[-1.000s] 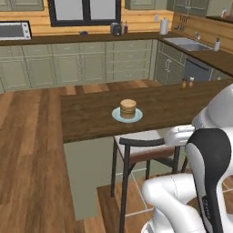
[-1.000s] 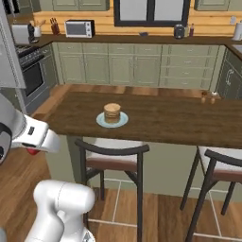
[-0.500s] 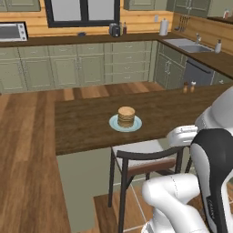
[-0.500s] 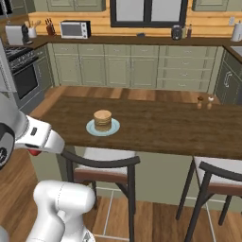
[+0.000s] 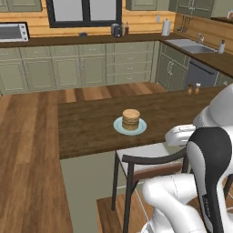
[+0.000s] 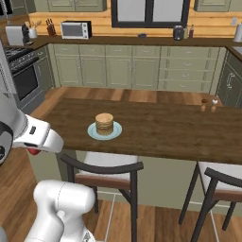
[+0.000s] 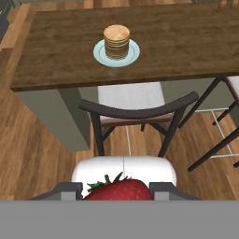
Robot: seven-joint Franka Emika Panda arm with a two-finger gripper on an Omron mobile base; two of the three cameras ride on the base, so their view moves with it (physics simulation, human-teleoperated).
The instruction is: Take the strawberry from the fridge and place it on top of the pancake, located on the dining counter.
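Clamped between the claw [image 7: 116, 189] fingers is the strawberry [image 7: 119, 189], red with green leaves on top, seen low in the hand view; the jaws stand narrowly apart with the berry filling the gap. In the right base view a bit of red peeps from under the white hand at far left. Moving rightward, the pancake [image 6: 104, 124] stack sits on its pale plate [image 6: 115, 132] on the dining counter [image 6: 160, 130] (dark brown wood), near the counter's front edge. A dark-framed chair [image 6: 105, 171] stands just before it. Farther right, two small shakers [image 6: 209, 105] stand on the counter, well apart from the plate.
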